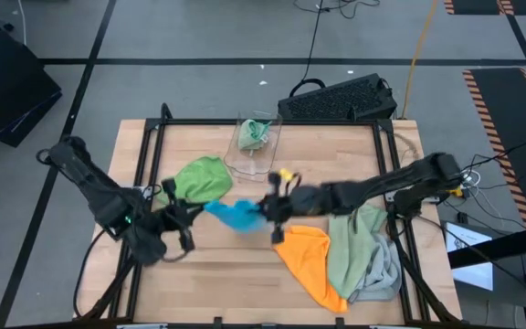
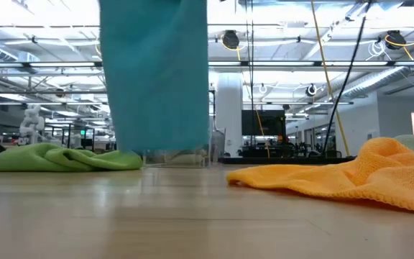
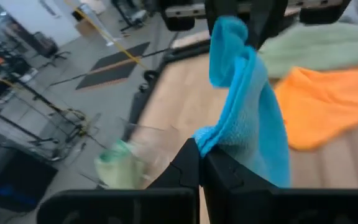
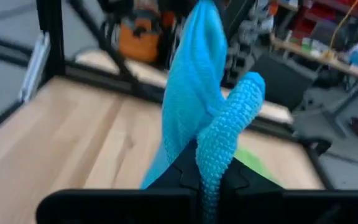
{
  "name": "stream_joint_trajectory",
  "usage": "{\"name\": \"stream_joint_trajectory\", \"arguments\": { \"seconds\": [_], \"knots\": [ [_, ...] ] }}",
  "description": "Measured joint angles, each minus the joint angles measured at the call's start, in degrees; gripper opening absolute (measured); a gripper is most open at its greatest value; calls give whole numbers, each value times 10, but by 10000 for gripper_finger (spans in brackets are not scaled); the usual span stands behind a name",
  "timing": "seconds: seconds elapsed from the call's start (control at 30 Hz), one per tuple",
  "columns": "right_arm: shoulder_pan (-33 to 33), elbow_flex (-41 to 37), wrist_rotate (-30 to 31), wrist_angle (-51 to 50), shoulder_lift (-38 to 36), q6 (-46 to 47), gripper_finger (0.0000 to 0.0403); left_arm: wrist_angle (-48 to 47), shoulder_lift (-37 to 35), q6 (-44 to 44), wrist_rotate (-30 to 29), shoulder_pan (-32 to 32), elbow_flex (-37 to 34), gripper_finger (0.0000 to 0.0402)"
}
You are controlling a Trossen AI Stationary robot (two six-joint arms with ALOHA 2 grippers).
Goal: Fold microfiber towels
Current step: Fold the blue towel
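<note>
A blue towel [image 1: 236, 217] hangs between my two grippers above the middle of the table. My left gripper [image 1: 196, 216] is shut on its left end, my right gripper [image 1: 265, 213] on its right end. In the low view the blue towel [image 2: 157, 79] drops as a flat sheet, its lower edge above the tabletop. A bright green towel [image 1: 201, 178] lies crumpled behind it. An orange towel [image 1: 310, 261], a sage green one [image 1: 352, 239] and a light grey one [image 1: 386, 276] lie heaped at the right front. My left gripper pinches a bunched corner of the blue towel [image 3: 205, 138] between its two fingers, coming nearly level from the table's left. The cloth runs up from there to the other gripper and hangs clear of the table. My right gripper pinches the opposite bunched corner [image 4: 219, 146] between its two fingers, coming nearly level from the table's right. A tuft of the cloth sticks out beyond the fingers. The rest hangs clear of the table toward the left gripper.
A clear plastic bin [image 1: 261, 153] with a green cloth [image 1: 254, 134] inside stands at the back middle. A black case [image 1: 338, 99] lies beyond the far edge. Bare wood shows at the left front and under the blue towel.
</note>
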Motion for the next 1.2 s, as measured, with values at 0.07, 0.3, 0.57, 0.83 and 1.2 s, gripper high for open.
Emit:
{"name": "stream_joint_trajectory", "arguments": {
  "seconds": [0.07, 0.3, 0.57, 0.83, 1.2],
  "knots": [
    [-27, -7, -28, 1, -34, -1, 4, 0, -3, 20, 0, 19, 27, 2],
    [-48, -66, -184, 7, -61, 61, 4, 3, 28, -35, 108, 29, 35, 1],
    [30, -258, -186, 261, -11, 162, 4, 30, 156, -182, 267, 24, -15, 1],
    [106, -324, -122, 360, 69, 185, 40, 180, 275, -177, 343, 23, -17, 1],
    [155, -324, -50, 366, 51, 143, 123, 234, 301, -184, 349, 24, -17, 1]
  ]
}}
